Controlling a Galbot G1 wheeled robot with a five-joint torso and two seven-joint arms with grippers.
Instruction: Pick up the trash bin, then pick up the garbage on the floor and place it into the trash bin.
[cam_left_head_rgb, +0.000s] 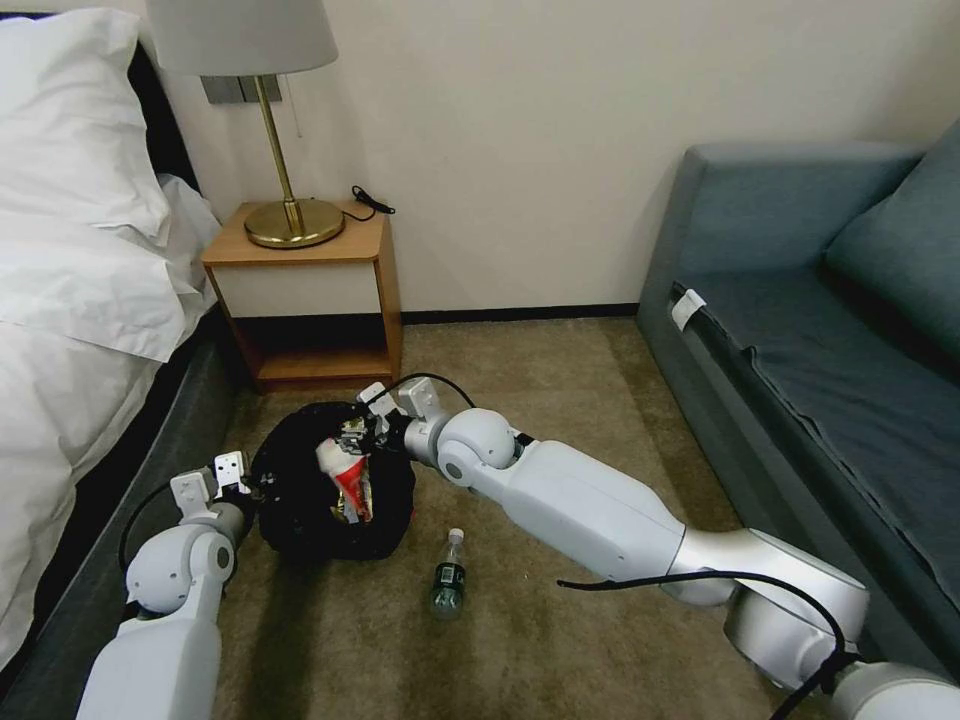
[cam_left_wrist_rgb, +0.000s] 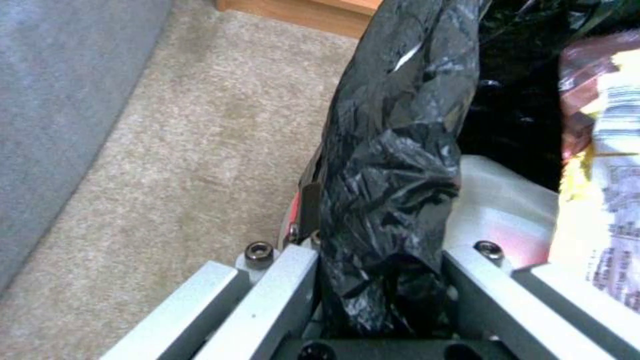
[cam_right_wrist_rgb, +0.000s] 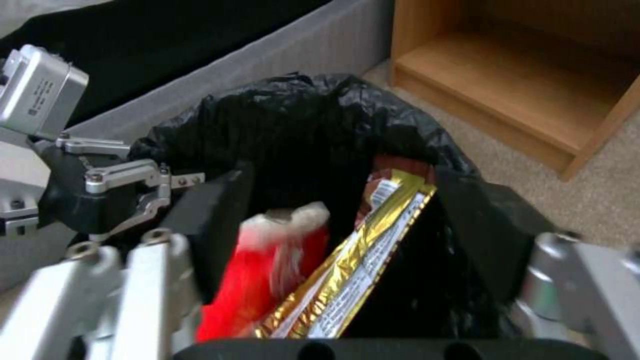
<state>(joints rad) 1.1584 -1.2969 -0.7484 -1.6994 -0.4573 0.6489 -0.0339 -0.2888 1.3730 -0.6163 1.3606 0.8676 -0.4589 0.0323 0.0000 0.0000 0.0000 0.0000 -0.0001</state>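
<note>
- the bin (cam_left_head_rgb: 300, 510) is resting on the carpet, its bagged rim clamped in the left gripper (cam_left_wrist_rgb: 380, 280).
- the right gripper (cam_right_wrist_rgb: 360, 300) hangs over the bin mouth, jaws spread, released; wrappers (cam_right_wrist_rgb: 347, 280) lie inside.
- the bottle (cam_left_head_rgb: 449, 575) lies on the floor beside the bin.
- the bin is best kept level while the right arm, stretched forward, is withdrawn.

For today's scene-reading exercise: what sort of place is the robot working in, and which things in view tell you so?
Most likely a bedroom or hotel room: a bed with white pillow and sheets, a wooden nightstand holding a brass lamp, and a blue-grey sofa on carpet.
</note>
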